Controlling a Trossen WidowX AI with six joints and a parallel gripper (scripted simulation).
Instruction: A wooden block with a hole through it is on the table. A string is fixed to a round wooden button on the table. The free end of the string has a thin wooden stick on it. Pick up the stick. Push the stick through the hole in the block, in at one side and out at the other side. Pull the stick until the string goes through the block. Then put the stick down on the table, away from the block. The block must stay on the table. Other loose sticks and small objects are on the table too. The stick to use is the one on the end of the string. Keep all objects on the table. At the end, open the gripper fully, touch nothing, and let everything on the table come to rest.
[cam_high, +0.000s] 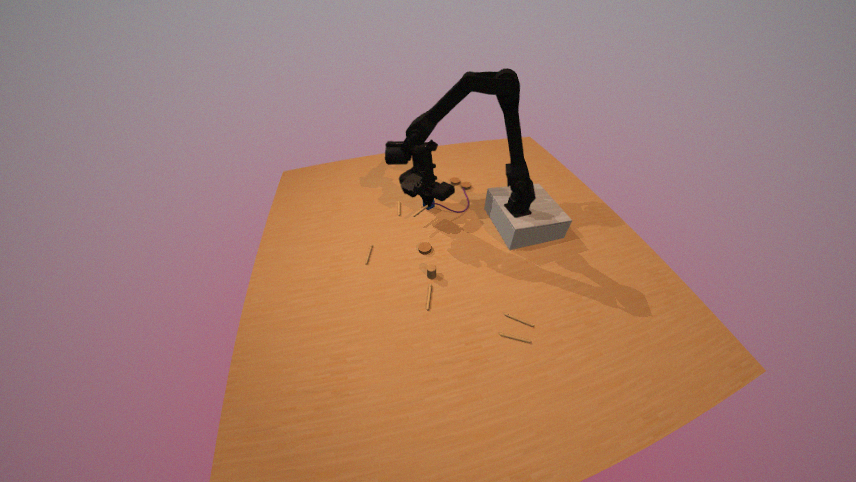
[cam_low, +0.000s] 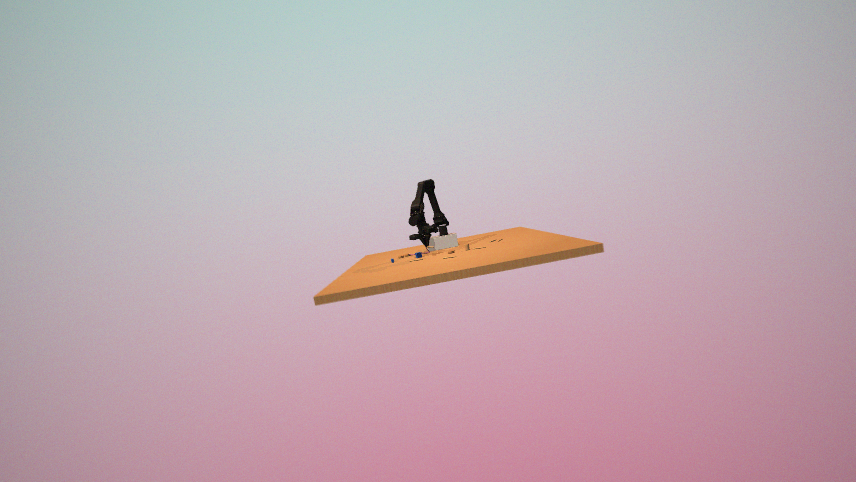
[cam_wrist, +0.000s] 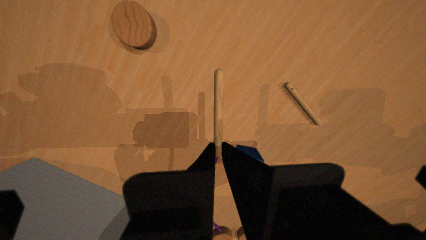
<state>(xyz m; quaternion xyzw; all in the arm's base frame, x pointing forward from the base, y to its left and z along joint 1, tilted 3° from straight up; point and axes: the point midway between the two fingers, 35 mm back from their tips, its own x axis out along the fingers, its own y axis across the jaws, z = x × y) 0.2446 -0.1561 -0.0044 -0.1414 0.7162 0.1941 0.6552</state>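
My gripper (cam_high: 427, 205) (cam_wrist: 217, 146) is shut on the stick (cam_high: 419, 211) (cam_wrist: 218, 105) at its string end. The stick's free part points away from the fingertips, over the table. The purple string (cam_high: 459, 211) (cam_wrist: 217, 226) curves from the fingers to a round wooden button (cam_high: 466, 185) near the robot base. A blue block (cam_high: 433, 205) (cam_low: 418, 255) (cam_wrist: 250, 153) is close beside the fingertips, partly hidden behind a finger in the wrist view. Its hole does not show in any view, and I cannot tell whether finger and block touch.
A loose stick (cam_high: 399, 208) (cam_wrist: 302, 104) lies close by. Another button (cam_high: 455, 180) lies beside the string's button. A wooden disc (cam_high: 424, 247) (cam_wrist: 134, 25), an upright cylinder (cam_high: 431, 273) and several sticks lie farther off. A small blue object (cam_low: 392, 260) also shows. The grey base (cam_high: 530, 230) (cam_wrist: 55, 195) stands nearby.
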